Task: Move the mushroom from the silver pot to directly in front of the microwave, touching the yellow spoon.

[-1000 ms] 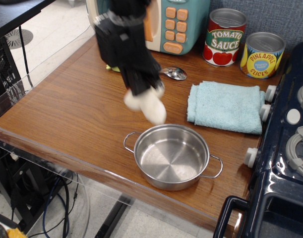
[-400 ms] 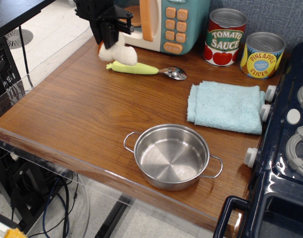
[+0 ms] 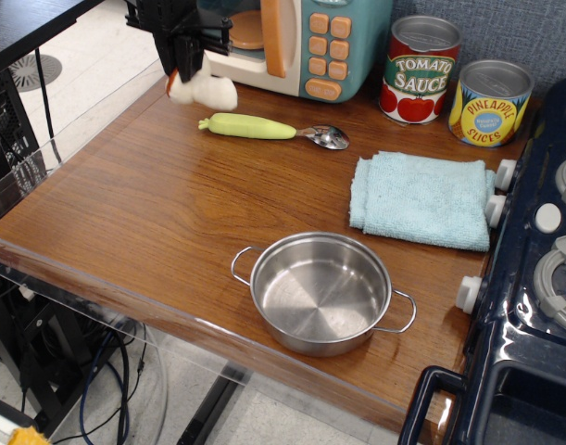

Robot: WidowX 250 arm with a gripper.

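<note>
1. I noted the brown wood-grain table top (image 3: 153, 213) carrying every item, except possibly the mushroom, with a dark blue toy stove (image 3: 533, 306) along its right edge.
2. The toy microwave (image 3: 301, 42), cream body with a teal front, orange door handle and orange buttons, stood at the rear of the table.
3. The shallow round steel pot (image 3: 321, 293) with two thin wire loop handles sat near the front edge, and I saw nothing inside it.
4. A folded light blue cloth (image 3: 421, 197) lay between the pot and two tin cans, one labelled tomato sauce (image 3: 421, 69) and one labelled pineapple slices (image 3: 490, 102), both upright at the back.
5. The black robot gripper (image 3: 182, 56) was at the rear left, in front of the microwave's left end, clamped on the mushroom.
6. The spoon with a thick pale yellow-green handle and small shiny metal bowl (image 3: 269, 128) lay flat in front of the microwave, handle pointing left.
7. The plush mushroom (image 3: 204, 90), its cream-white stem showing and its reddish cap only partly visible, was just behind and left of the spoon's handle end. It did not touch the spoon, but I could not tell whether it rested on the table.
</note>
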